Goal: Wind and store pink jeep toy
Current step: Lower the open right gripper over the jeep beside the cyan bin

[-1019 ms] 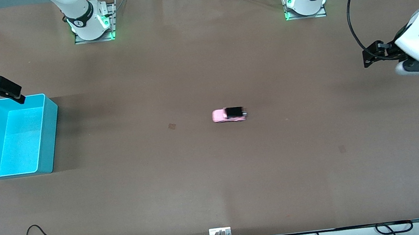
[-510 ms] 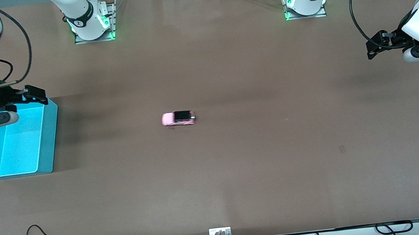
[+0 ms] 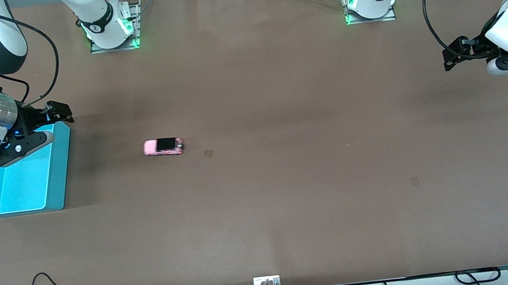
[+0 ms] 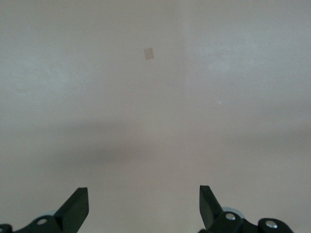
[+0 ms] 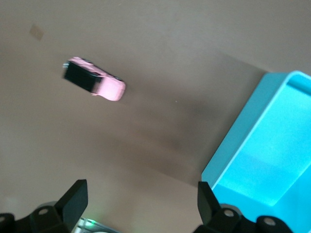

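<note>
pink jeep toy (image 3: pixel 163 147) alone on open table (image 3: pixel 290 196), near cyan bin (image 3: pixel 56 188), both grippers' fingers released

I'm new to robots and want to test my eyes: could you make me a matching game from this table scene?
Things:
1. pink jeep toy
2. cyan bin
3. right tool
4. left tool

Places or states:
A. open, over the bin's corner
B. on the bare table, beside the bin
C. empty, at the right arm's end of the table
D. open, over the left arm's end of the table

Pairs: 1-B, 2-C, 3-A, 4-D
</note>
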You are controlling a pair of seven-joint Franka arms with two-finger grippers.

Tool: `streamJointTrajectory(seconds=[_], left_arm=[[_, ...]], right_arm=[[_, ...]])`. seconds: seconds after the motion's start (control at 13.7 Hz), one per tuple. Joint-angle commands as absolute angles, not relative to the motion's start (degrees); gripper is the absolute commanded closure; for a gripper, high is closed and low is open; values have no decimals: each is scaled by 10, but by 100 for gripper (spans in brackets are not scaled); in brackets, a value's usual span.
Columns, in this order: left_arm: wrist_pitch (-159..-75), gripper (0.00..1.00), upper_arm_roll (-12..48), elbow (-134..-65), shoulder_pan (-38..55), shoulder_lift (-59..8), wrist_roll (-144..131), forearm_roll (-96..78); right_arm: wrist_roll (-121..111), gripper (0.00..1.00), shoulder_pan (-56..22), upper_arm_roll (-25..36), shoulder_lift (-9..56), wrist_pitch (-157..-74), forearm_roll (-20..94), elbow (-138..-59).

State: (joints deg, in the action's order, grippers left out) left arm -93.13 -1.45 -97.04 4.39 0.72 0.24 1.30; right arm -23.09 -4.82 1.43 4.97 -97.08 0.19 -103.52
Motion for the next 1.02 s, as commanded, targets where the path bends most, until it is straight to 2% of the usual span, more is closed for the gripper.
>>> streamJointTrajectory(seconds=[0.0, 0.95], left_arm=[[-925, 0, -22, -976, 53, 18, -4, 11], [-908, 0, -17, -972, 54, 21, -7, 11]], right_arm=[[-306, 0, -48, 15, 48, -1004, 11, -1062], [-691, 0, -48, 16, 55, -1258, 4, -1251]])
